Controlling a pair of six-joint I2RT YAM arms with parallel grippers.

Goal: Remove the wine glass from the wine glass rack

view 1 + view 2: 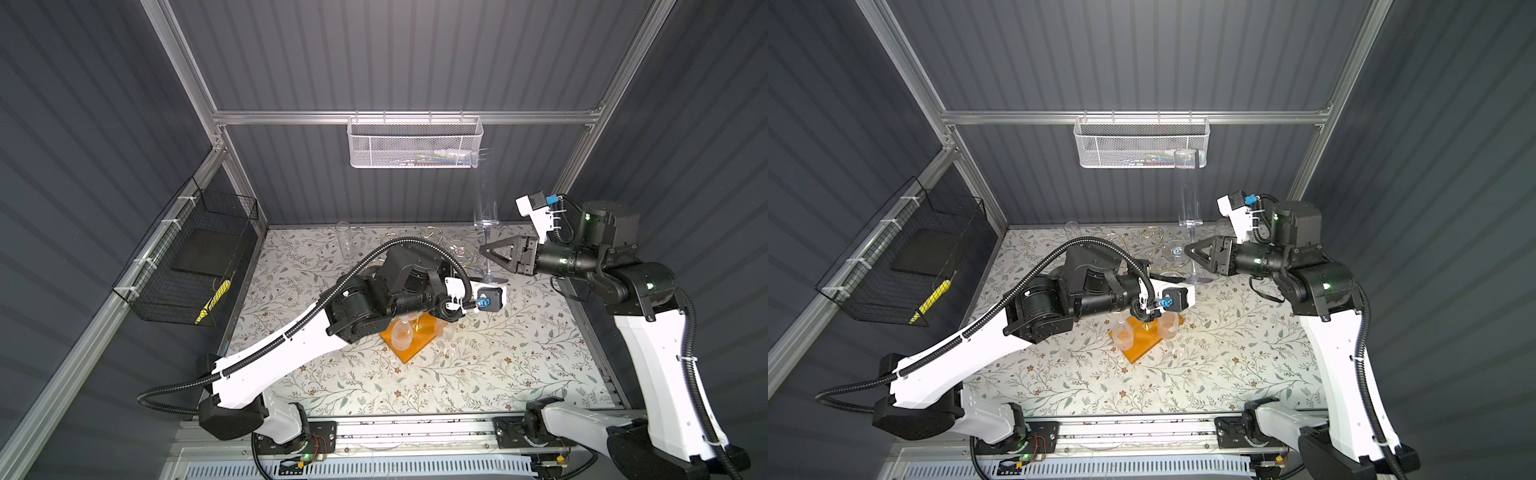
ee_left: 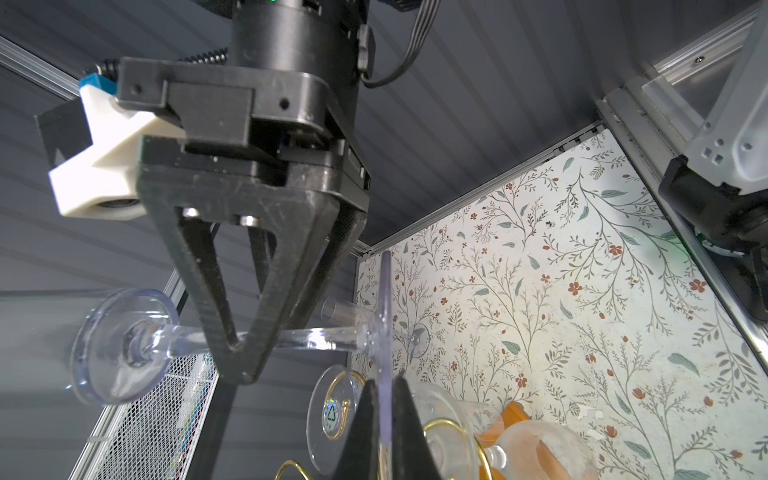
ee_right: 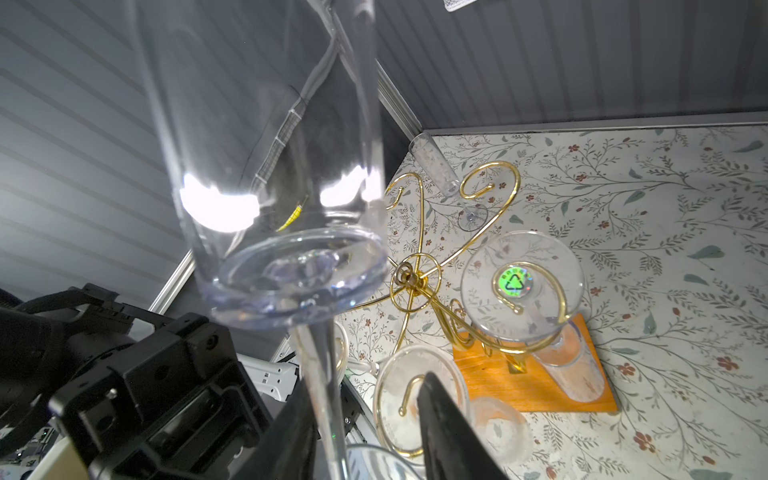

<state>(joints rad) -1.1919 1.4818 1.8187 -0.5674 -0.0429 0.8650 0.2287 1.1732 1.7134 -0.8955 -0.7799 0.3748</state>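
Floral bench (image 1: pixel 519 353) carries the wine glass rack (image 1: pixel 409 345) about mid-bench, orange base flat, gold scroll arms up top. Other glasses (image 3: pixel 521 286) hang bowl-down from the arms by their feet, which is how the rack stores them. A spare flute (image 1: pixel 344 241) stands near the far left corner, out of the way.

The wine glass (image 1: pixel 484 187), a tall clear flute, is upright in the air toward the far right corner. It is beside the rack's arms and, as far as I can tell, clear of them, so it looks already off the rack.

Left tool (image 2: pixel 385 386) is clamped on the rim of its foot, the thin disc edge-on between the fingers. That pinch carries it from below and leaves the stem free.

Right tool (image 1: pixel 484 250) reaches in from the right edge, level with the stem. Its jaws are apart on either side of the stem, with a gap showing on one side in the right wrist view, and nothing is gripped.

Reads as a handover setup: a stem grip should be steadier than a foot pinch for setting it down
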